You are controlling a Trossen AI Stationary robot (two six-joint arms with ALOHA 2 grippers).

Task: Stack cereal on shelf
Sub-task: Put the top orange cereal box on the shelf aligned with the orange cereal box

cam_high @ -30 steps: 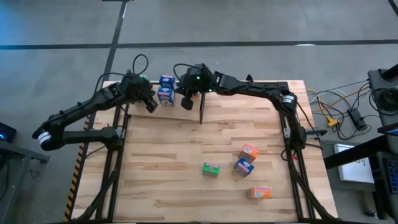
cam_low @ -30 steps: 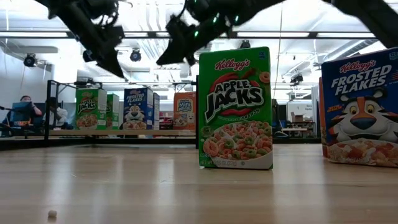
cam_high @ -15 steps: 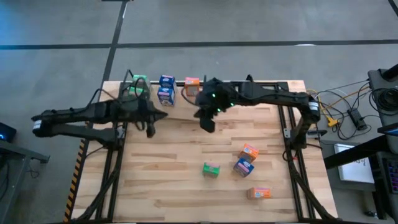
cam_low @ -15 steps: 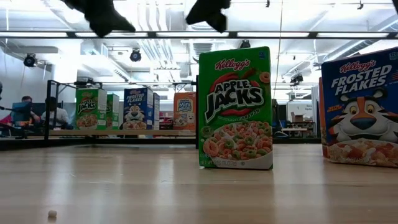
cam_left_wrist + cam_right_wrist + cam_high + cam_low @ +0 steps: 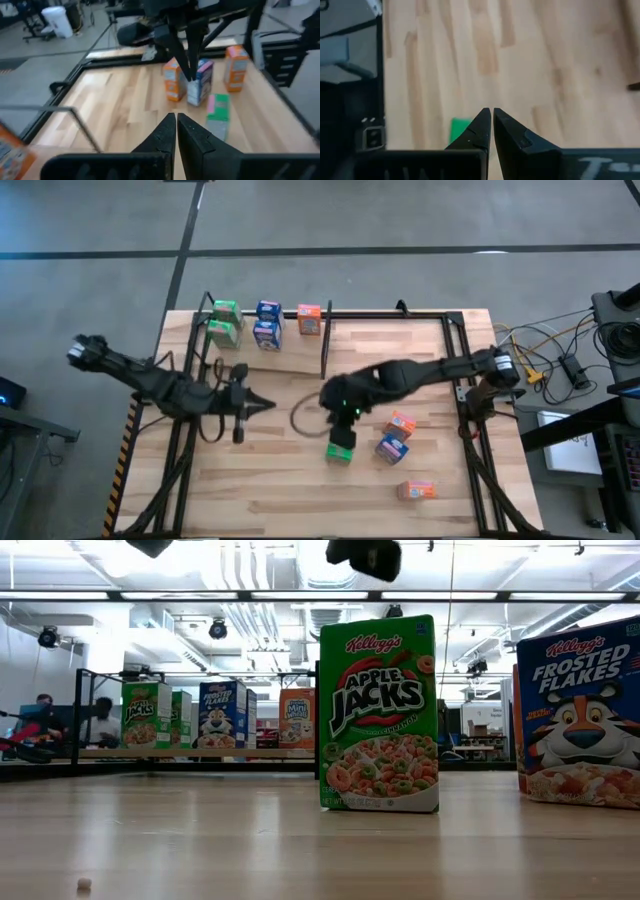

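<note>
1. Both arms have pulled back from the shelf [image 5: 400, 313] at the far edge since a second ago; the right end effector [image 5: 341, 432] now hovers over the green box [image 5: 340, 452] near the middle of the worktop [image 5: 270, 490], and the left end effector [image 5: 262, 404] has swung to the left-middle.
2. Both end effectors are closed tight and carry nothing.
3. Five boxes stand on the shelf: two green [image 5: 224, 322], two blue [image 5: 267, 323], one orange [image 5: 309, 319].
4. Four wait near right: the green one, a blue box [image 5: 391, 448] and two orange boxes [image 5: 401, 424].
5. I judge I'm fetching the green box next.
6. That calls for spreading the right fingers before descending around it.
</note>
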